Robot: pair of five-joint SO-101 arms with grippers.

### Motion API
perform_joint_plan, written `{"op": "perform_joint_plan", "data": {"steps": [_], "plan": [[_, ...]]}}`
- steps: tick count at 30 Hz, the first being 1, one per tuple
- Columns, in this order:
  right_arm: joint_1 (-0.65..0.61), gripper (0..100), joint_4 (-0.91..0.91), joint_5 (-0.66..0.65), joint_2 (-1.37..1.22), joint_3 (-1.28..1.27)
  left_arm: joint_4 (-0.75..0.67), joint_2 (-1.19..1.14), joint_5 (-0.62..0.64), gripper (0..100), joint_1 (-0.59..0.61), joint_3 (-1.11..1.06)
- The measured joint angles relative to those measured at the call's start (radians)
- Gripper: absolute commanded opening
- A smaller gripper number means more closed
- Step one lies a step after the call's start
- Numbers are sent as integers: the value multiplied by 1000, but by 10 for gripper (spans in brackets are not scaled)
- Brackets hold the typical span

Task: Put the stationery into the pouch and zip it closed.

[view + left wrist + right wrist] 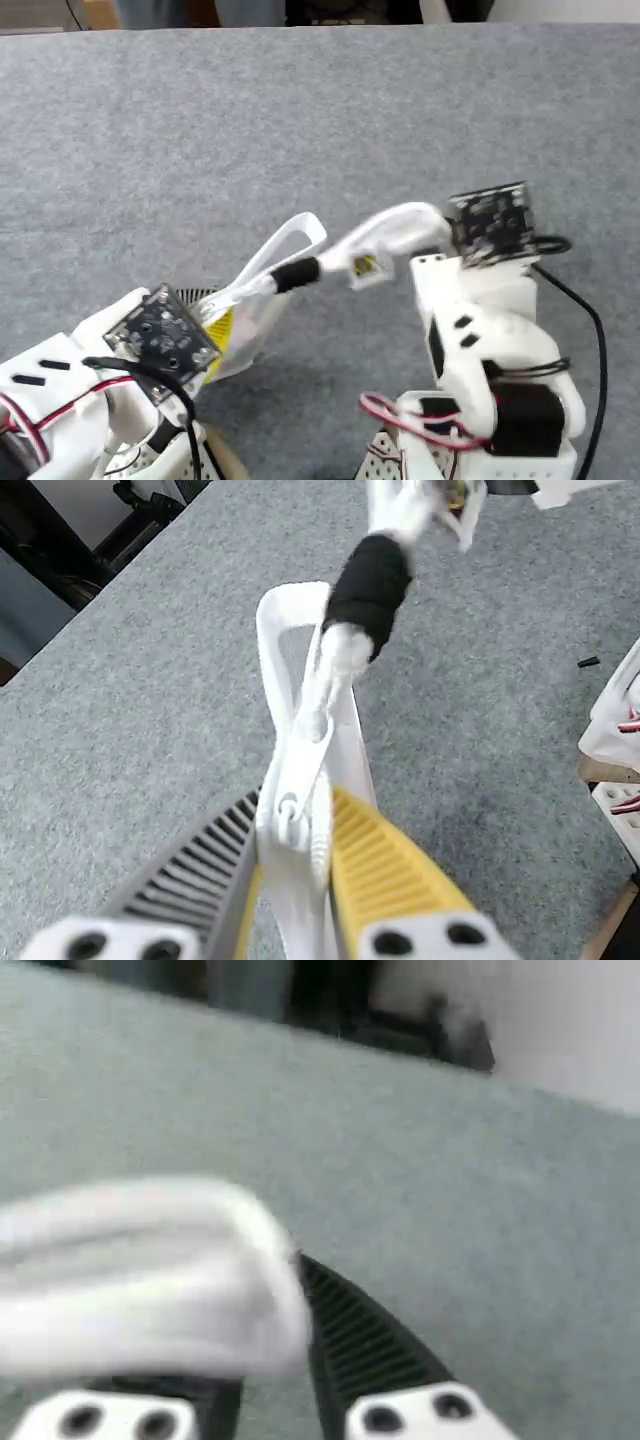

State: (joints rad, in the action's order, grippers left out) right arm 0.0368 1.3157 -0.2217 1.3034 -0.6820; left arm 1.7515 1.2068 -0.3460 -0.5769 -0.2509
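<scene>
The white pouch [262,290] is being held above the grey table [300,110] by the left claw alone. Its near end is being pinched flat by the left claw [300,825], whose ribbed grey and yellow jaws are pressed together on the fabric. A white cable bundle is being gripped by the right claw [235,1320], which is clamped around its looped end. A white loop [298,238] is hanging free beside a black band [296,275] around the cable bundle. Whether the stationery is inside cannot be told. Judging by this hold, the filling is being attempted rather than the closing step. For the next move, the cable bundle is probably to be brought to the pouch's opening and let go, with the pouch still open.
</scene>
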Motion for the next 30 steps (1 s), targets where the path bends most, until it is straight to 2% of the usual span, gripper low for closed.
{"op": "perform_joint_plan", "data": {"steps": [5, 9, 12, 16, 21, 26, 30], "plan": [[80, 13, -49, -8, -2, -78, 0, 2, 2, 28, 2, 0], [37, 15, -81, -6, -2, -92, 0, 2, 21, 28, 2, 0], [-100, 57, -49, -8, 25, -86, 0, 2, 28, 28, 2, -3], [-361, 149, 43, -6, 106, -34, -57, 2, 28, 28, 51, -51], [-643, 156, 118, 80, 203, -12, -184, 2, 26, 28, 144, -155], [-763, 156, 112, 127, 222, -12, -204, 2, 32, 28, 160, -184], [-832, 153, -15, 130, 222, -44, -206, 3, 32, 28, 161, -187]]}}
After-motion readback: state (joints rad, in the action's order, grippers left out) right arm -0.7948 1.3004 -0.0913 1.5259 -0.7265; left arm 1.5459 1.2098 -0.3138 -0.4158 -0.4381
